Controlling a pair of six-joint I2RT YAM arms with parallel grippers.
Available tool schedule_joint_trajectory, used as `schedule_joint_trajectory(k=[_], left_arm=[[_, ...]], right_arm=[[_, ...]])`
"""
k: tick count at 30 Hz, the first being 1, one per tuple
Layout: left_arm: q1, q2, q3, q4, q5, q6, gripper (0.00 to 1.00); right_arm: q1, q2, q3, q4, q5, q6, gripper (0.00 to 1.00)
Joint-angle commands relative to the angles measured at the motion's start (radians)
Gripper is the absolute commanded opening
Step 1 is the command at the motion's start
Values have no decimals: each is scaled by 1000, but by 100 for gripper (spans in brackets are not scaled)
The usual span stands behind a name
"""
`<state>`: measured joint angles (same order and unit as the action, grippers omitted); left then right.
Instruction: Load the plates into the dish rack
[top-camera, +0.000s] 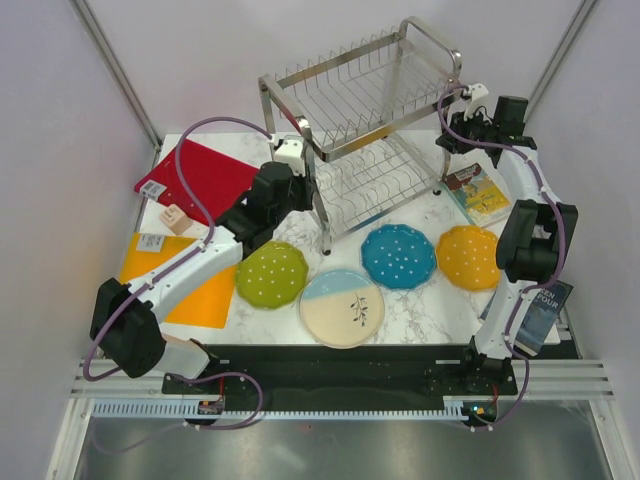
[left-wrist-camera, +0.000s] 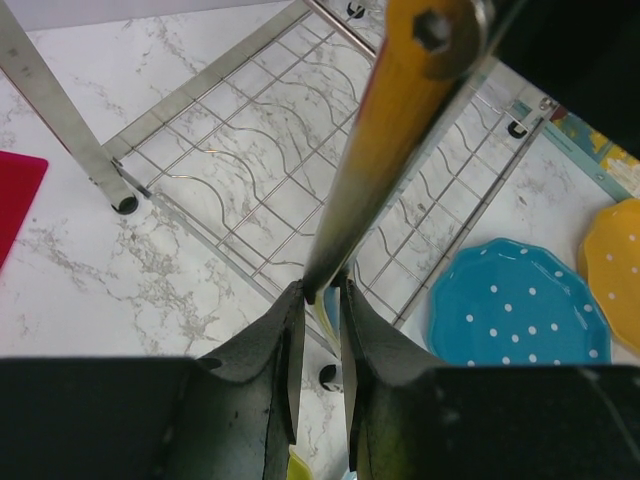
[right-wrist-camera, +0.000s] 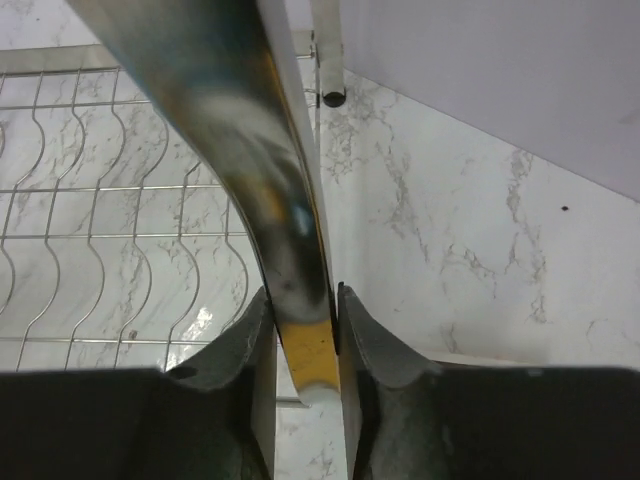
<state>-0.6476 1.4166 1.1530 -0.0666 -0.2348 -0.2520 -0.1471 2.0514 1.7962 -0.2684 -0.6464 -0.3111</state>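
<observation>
The dish rack (top-camera: 365, 125) stands at the far middle of the bench (top-camera: 425, 312), and both arms hold it. The left jaws are clamped on the leg at its near left corner (left-wrist-camera: 388, 130) (the tube mirrors a yellow-orange glow), with the fingers (left-wrist-camera: 283, 350) pressed against either side. The right jaws are clamped on an upright tube on the rack's right side (right-wrist-camera: 270, 170), and its fingers (right-wrist-camera: 252, 350) sit tight on the steel.

All four plates lie flat on the bench, nearer than the rack. From left to right they are the lime-green plate (top-camera: 271, 274), the cream-and-blue plate (top-camera: 342, 307), the blue plate (top-camera: 399, 256) and the orange plate (top-camera: 467, 256). A red board (top-camera: 205, 175) lies at the far left, with an orange mat (top-camera: 195, 300) nearer. A booklet (top-camera: 478, 192) lies just right of the rack.
</observation>
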Motion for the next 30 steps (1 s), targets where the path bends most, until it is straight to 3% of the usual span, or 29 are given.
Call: schedule_joint_trajectory(k=[1,3,6,8,17,30], left_arm=[[-3,2,14,21,-40,33,26],[2,-1,10,30,-58,45,20],[17,-8,-9,62,-72,83,8],[40,-11,-15,95,-78,111,4],[143,19,-38,206,-41,212,3],[172,225,89,301,34,250,2]], right_arm=[[27,-13,9,40,50,-31,14],[27,-57,-23,46,91,-34,0],[26,-132,-121,46,113,-37,0],[26,-172,-165,47,111,-39,0],[26,-404,-380,69,132,-40,0],[24,-382,-364,139,267,7,0]])
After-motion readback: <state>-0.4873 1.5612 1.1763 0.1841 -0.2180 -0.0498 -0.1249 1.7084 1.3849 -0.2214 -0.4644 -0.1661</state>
